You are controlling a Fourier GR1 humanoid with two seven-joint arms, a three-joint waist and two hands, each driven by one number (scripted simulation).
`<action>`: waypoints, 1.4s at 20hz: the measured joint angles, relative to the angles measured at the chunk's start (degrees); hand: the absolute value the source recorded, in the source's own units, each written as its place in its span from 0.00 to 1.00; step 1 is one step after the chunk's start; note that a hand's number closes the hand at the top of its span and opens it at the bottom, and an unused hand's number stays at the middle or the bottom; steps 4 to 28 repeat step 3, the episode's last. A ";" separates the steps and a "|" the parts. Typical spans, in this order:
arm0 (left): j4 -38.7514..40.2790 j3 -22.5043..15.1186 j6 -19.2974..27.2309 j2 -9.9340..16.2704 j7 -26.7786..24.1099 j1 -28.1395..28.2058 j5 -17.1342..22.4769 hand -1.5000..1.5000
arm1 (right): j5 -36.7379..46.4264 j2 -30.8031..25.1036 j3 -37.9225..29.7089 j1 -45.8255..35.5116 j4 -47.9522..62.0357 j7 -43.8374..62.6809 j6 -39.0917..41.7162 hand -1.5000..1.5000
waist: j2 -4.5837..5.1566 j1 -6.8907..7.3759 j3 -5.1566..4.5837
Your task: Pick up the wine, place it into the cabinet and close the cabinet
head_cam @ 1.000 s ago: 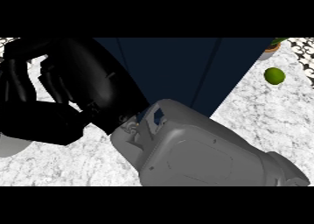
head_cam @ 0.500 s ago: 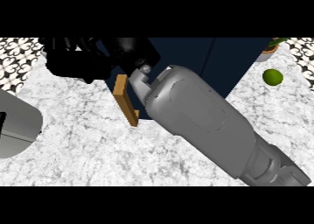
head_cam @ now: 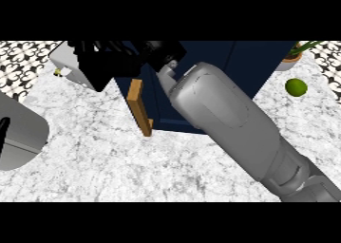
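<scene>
Marble counter (head_cam: pixel 96 156); right hand (head_cam: pixel 113 64) at navy cabinet (head_cam: pixel 201 66); wine unseen.

Right forearm: grey, running from 5 o'clock up toward 11 o'clock.
Right hand (head_cam: pixel 111 60): black, at 11 o'clock; finger state unclear.
Left hand (head_cam: pixel 12 133): black, at 9 o'clock edge; forearm unseen.

The right hand (head_cam: pixel 109 59), black, reaches to the top of the view beside the dark blue cabinet (head_cam: pixel 222 61), its grey forearm (head_cam: pixel 229 123) crossing the cabinet's front; whether its fingers hold anything cannot be told. A wooden door edge (head_cam: pixel 140 107) stands at the cabinet's left over the white marbled counter (head_cam: pixel 131 166). A green lime (head_cam: pixel 296 87) lies on the counter right of the cabinet, near a potted plant (head_cam: pixel 293 56), and the left hand's black fingers show at the left edge.
</scene>
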 measured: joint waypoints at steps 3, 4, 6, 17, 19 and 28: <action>0.35 0.24 0.18 -0.13 0.68 -0.86 0.15 0.00 | 1.03 -0.32 0.13 0.02 0.75 -1.34 0.53 1.00 | -0.17 -0.09 0.09; 0.35 0.24 0.18 -0.13 0.68 -0.86 0.15 0.00 | 1.03 -0.32 0.13 0.02 0.75 -1.34 0.53 1.00 | -0.17 -0.09 0.09; 0.35 0.24 0.18 -0.13 0.68 -0.86 0.15 0.00 | 1.03 -0.32 0.13 0.02 0.75 -1.34 0.53 1.00 | -0.17 -0.09 0.09; 0.35 0.24 0.18 -0.13 0.68 -0.86 0.15 0.00 | 1.03 -0.32 0.13 0.02 0.75 -1.34 0.53 1.00 | -0.17 -0.09 0.09; 0.35 0.24 0.18 -0.13 0.68 -0.86 0.15 0.00 | 1.03 -0.32 0.13 0.02 0.75 -1.34 0.53 1.00 | -0.17 -0.09 0.09; 0.35 0.24 0.18 -0.13 0.68 -0.86 0.15 0.00 | 1.03 -0.32 0.13 0.02 0.75 -1.34 0.53 1.00 | -0.17 -0.09 0.09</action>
